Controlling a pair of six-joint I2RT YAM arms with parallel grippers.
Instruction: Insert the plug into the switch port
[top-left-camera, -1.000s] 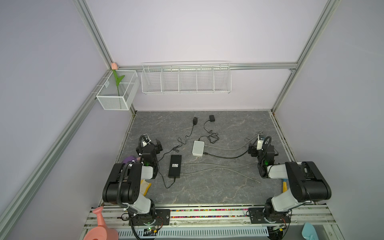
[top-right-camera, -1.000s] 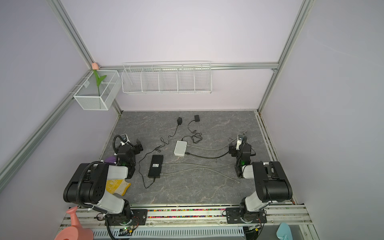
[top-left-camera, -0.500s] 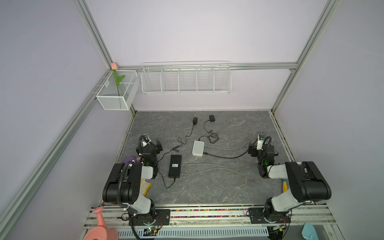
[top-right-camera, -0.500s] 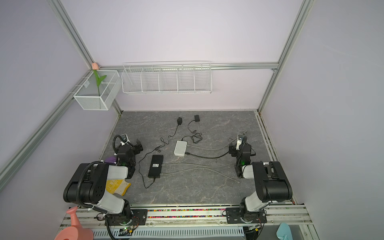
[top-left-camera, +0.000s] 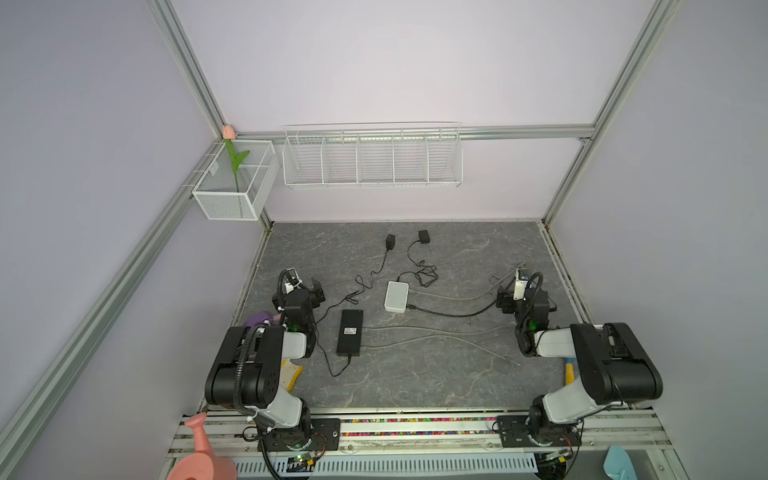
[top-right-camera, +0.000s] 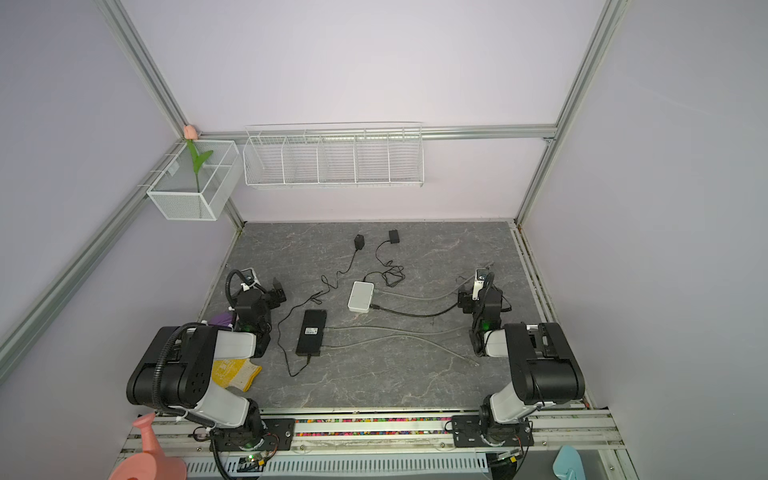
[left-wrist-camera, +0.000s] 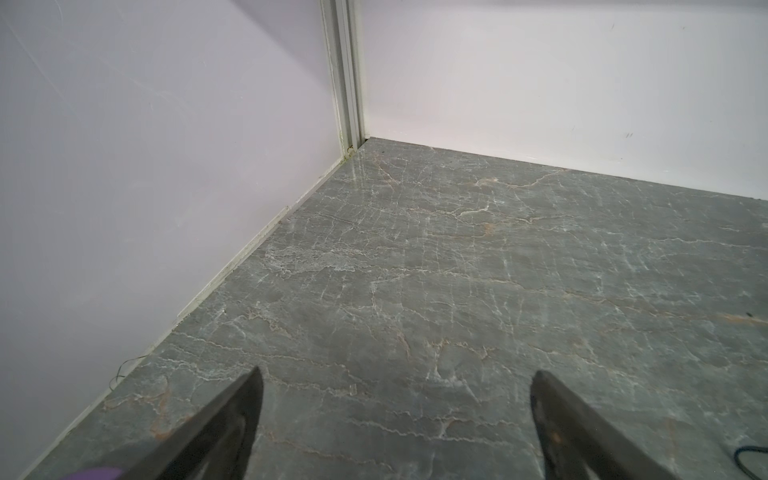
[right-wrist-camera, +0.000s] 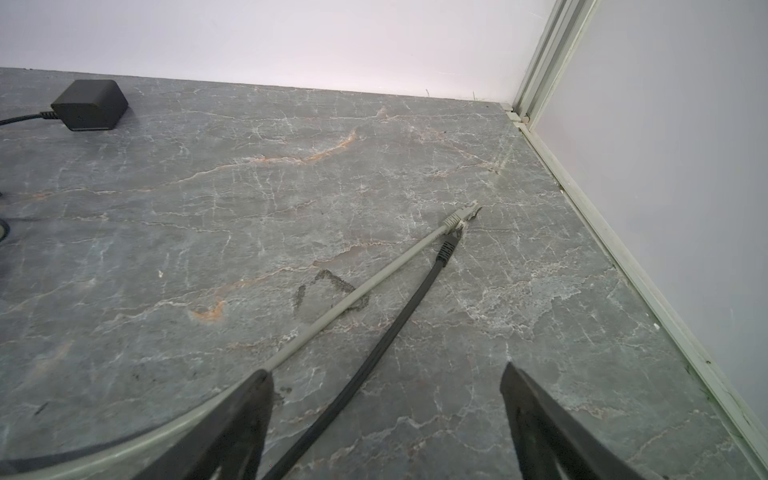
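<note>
Top views: white switch (top-left-camera: 396, 296) and black switch (top-left-camera: 350, 332) sit mid-table (top-left-camera: 436, 378), probably so either side can reach them. Grey cable (top-left-camera: 457, 297) and black cable (top-left-camera: 449, 314) run from the white switch out to the right side. Ports are too small here to tell which is free. Left wrist: left gripper (left-wrist-camera: 397, 372) has its jaws wide and empty, low over bare table, well apart from both switches. Looks parked, no role yet. Right wrist: right gripper (right-wrist-camera: 385, 370) also spread wide, holding nothing. The black cable passes between its jaws and the grey one under one jaw. Grey plug (right-wrist-camera: 461, 214) and black plug (right-wrist-camera: 449, 245) lie just beside each other on the table ahead, tips pointing away from the switches. Insertion not started. Right side is best placed to pick, but the plug will need turning round to face a port.
</note>
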